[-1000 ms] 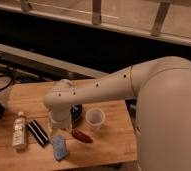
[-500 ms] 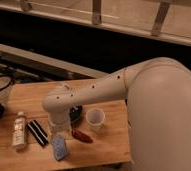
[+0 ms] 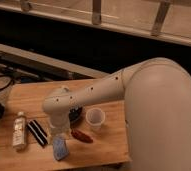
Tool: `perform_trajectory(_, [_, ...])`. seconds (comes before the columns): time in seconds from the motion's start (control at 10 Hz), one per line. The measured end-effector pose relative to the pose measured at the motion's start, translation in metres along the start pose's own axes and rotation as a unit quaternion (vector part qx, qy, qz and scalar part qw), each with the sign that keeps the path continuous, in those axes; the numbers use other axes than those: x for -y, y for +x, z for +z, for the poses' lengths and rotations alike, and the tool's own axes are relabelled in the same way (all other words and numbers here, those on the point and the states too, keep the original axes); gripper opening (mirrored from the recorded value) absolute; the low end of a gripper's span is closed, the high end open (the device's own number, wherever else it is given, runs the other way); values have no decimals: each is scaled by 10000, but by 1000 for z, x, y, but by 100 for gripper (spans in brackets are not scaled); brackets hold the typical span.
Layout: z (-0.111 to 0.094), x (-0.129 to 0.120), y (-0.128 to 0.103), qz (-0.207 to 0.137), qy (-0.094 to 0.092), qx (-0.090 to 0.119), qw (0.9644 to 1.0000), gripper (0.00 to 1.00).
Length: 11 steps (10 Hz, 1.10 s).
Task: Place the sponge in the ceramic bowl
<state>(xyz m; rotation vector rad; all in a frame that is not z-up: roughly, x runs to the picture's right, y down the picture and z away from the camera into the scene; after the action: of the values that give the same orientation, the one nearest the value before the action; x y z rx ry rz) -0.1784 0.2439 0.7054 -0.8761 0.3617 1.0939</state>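
Observation:
The sponge is a blue pad lying on the wooden table near its front edge. My gripper hangs from the white arm straight above it, still several centimetres above its top. A dark bowl, apparently the ceramic bowl, sits just behind and right of the gripper, mostly hidden by the arm's wrist.
A white cup stands right of the bowl. A reddish-brown object lies in front of the cup. A white bottle and a black striped packet lie to the left. Dark equipment sits off the table's left edge.
The arm's big upper part has swung nearer the camera and fills more of the right side. The gripper has sunk slightly toward the sponge. The table objects have not moved.

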Motion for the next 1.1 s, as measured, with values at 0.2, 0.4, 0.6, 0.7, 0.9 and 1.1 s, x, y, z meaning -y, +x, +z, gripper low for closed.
perform_trajectory(0.2, [2, 0, -6, 32, 234, -69, 9997, 65])
perform_trajectory(0.4, [12, -2, -20, 1, 583, -283, 9979, 65])
perform_trajectory(0.6, [21, -5, -29, -37, 720, -396, 9966, 65])
perform_trajectory(0.7, [23, -1, -30, -38, 745, -341, 9966, 65])
perform_trajectory(0.9, [26, 4, -35, 8, 660, -117, 9977, 65])
perform_trajectory(1.1, [32, 5, -40, 10, 486, 45, 9988, 65])
